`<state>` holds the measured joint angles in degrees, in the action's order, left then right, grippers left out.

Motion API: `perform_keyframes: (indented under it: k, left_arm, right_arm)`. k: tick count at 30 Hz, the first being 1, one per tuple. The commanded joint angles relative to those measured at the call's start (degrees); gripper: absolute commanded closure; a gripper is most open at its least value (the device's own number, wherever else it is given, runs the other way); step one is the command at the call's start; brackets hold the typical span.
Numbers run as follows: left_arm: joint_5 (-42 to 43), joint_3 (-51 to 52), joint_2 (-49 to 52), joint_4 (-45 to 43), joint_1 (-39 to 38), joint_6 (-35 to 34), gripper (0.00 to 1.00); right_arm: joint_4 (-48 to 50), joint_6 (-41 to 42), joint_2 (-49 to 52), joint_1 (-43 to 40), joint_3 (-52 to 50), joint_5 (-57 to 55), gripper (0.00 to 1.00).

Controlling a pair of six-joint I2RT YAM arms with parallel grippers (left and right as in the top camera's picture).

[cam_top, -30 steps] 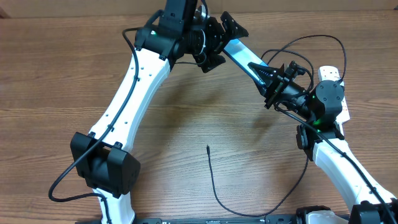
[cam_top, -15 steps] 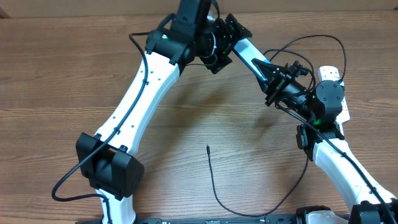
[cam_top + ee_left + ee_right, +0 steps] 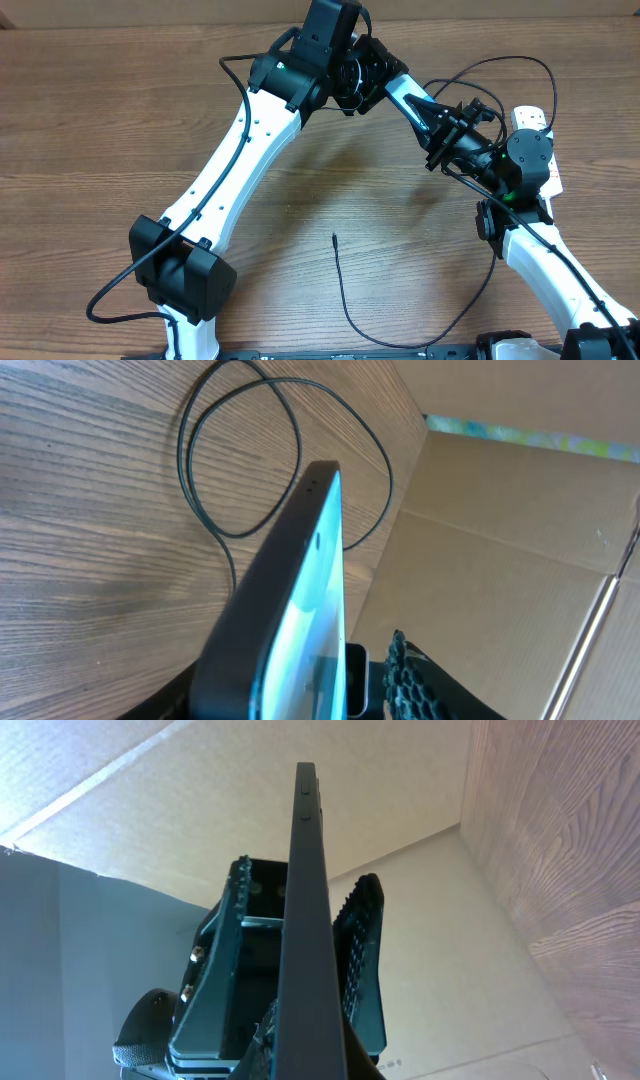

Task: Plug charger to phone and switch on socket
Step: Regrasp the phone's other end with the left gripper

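Note:
The phone [image 3: 402, 96] hangs tilted above the table, its light blue screen up. My right gripper [image 3: 426, 118] is shut on its lower right end. My left gripper [image 3: 378, 82] straddles its upper left end with the jaws open. In the left wrist view the phone [image 3: 300, 580] stands edge-on, and a gap shows between the screen and the right finger [image 3: 402, 678]. The right wrist view shows the phone [image 3: 310, 910] edge-on, with the left fingers [image 3: 362, 955] flanking it. The charger cable lies on the table, its connector tip [image 3: 334, 238] free. The white socket [image 3: 530, 118] lies at the far right, partly behind the right arm.
The black cable [image 3: 352, 320] curves from the tip toward the table's front edge, then loops up past the right arm [image 3: 520, 250] to the socket. A cable loop [image 3: 240, 460] lies on the wood below the phone. A cardboard wall [image 3: 500, 540] borders the table's far side.
My left arm has swung right until its gripper reached the phone's upper end, and its jaws have narrowed around the phone. The right gripper and the phone have stayed still.

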<state>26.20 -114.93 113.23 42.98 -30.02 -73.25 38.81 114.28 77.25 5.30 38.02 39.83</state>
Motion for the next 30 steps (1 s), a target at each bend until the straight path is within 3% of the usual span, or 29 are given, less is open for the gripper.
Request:
perform_keyframes:
  k: [1,24,30]
  left_arm:
    - [-1.36,-1.09,-1.27,-0.2,-0.17,-0.07,0.53]
    - [-7.26,-1.05,-1.03,-0.2,-3.39,-0.07,0.54]
    - [-7.34,-1.05,-1.03,-0.2,-3.39,-0.09,0.65]
  right_arm:
    - [1.05,0.11,-0.61,0.35,1.4,-0.76,0.96]
    - [1.03,-0.31,-0.61,0.74,1.38,-1.2,0.96]
    - [1.03,-0.33,-0.61,0.74,1.38,-1.16,0.96]
